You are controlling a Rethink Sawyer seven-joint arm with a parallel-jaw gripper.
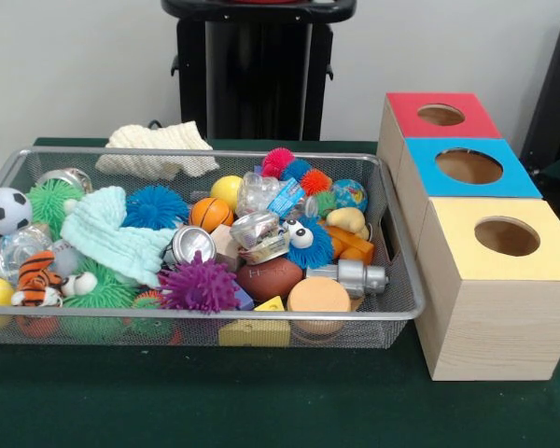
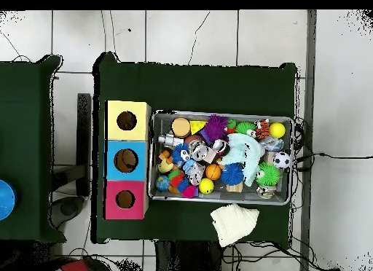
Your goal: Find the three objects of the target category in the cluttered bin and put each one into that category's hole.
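A wire mesh bin [image 1: 392,308] sits on a dark green worktop [image 1: 261,401], heaped with small toys. Just beside the bin at 3 o'clock in the front view stands a row of three wooden boxes, each with a round hole in its lid: a red box [image 1: 443,115] farthest back, a blue box [image 1: 469,168] in the middle and a yellow box [image 1: 504,238] nearest the camera.

The robot's end effector is not visible in either view, but it is not open wide; whether it is shut or holding something cannot be told. Only the black pedestal [image 1: 257,70] shows at 12 o'clock.

The target category is not marked, so the three wanted objects cannot be picked out. Candidates lie mixed together: a soccer ball [image 1: 4,211] at the bin's 9 o'clock edge, a small basketball [image 1: 210,213] and a yellow ball [image 1: 226,191] near the centre, a brown football [image 1: 269,278], a purple spiky ball [image 1: 198,285] and a blue spiky ball [image 1: 156,207]. A mint cloth [image 1: 112,233] drapes over part of the heap and probably hides more.

To do the search well, I judge it best to begin with a fully exposed object, descend straight down and lift cleanly, since round toys may roll and neighbours may snag.

A cream knitted cloth [image 1: 159,147] lies on the worktop behind the bin. The overhead view shows a pale tiled floor [image 2: 218,35] around the worktop, with cables trailing across it.
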